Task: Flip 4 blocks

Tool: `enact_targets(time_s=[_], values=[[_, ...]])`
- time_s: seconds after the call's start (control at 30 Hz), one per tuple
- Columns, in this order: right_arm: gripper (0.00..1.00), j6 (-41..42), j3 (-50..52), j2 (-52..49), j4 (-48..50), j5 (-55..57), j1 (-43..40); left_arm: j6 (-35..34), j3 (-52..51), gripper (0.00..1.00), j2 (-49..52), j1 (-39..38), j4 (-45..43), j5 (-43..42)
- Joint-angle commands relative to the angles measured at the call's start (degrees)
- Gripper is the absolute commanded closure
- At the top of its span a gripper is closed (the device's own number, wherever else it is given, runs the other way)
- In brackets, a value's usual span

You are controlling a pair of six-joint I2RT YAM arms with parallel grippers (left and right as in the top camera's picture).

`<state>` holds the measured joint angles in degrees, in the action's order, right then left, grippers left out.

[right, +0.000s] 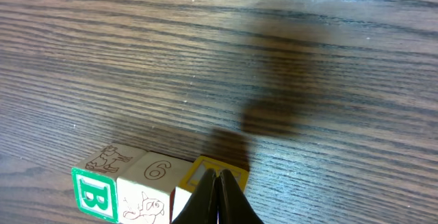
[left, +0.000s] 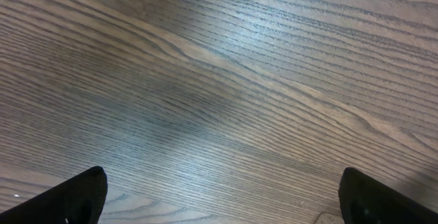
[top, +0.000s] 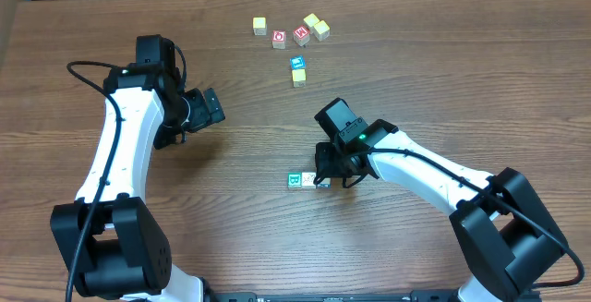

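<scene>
My right claw [right: 217, 195] is pinched fully together with nothing between its tips, pointing down at a short row of three blocks on the brown wood-grain table [top: 231, 210]. From my wrist the row runs left to right: the green-faced wooden cube with a white letter B [right: 89, 193], then the white wooden cube marked 6 [right: 147, 183] touching it, then the yellow-framed wooden cube [right: 200, 171] at the right end. That last one lies straight under my closed tips. I cannot tell whether they press on it or only hang over its near edge.

So my next work is the row's right end, and I judge any tipping should go away from the neighbours, across the row's long axis.

My left claw [left: 222, 200] is spread wide over bare table, well apart from the row. The right arm is plainly nearer.
</scene>
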<state>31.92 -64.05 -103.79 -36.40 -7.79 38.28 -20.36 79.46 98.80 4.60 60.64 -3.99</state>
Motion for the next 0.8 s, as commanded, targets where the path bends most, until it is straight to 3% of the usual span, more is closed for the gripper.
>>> enact_targets(time_s=[0.0, 0.77], values=[[0.96, -0.9, 0.0, -0.2, 0.7, -0.9, 0.0, 1.1, 0.9, 0.00, 0.4, -0.1, 0.0, 0.6], [0.96, -2.4, 0.0, -0.2, 0.1, -3.0, 0.0, 1.1, 0.9, 0.00, 0.4, -0.1, 0.0, 0.6]])
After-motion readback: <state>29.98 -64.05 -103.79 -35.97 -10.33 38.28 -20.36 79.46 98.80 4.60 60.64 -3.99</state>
